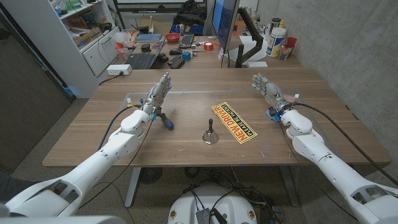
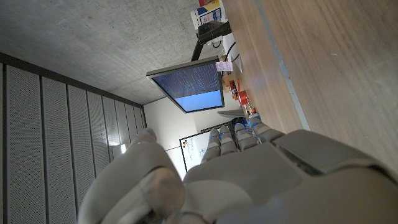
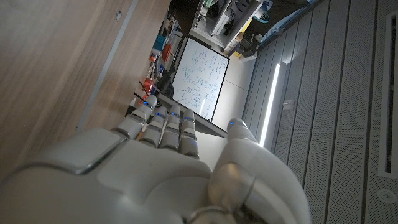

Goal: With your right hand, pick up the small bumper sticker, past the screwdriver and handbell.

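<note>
A yellow bumper sticker (image 1: 233, 121) with red and black lettering lies flat on the wooden table (image 1: 186, 106), just right of centre. A small metal handbell (image 1: 209, 133) with a dark handle stands upright to the left of the sticker's near end. A blue-handled screwdriver (image 1: 166, 119) lies at the left, beside my left wrist. My left hand (image 1: 157, 91) is raised with fingers straight and apart, holding nothing. My right hand (image 1: 267, 88) stands the same way at the right, beyond and to the right of the sticker, and holds nothing. In each wrist view the hand's palm (image 2: 261, 180) (image 3: 143, 168) is seen with fingers extended.
Behind the table stands a cluttered desk with a monitor (image 1: 225, 22), keyboards (image 1: 142, 60) and small items. A white shelf unit (image 1: 93, 31) is at the back left. Cables run along both forearms over the table's front part.
</note>
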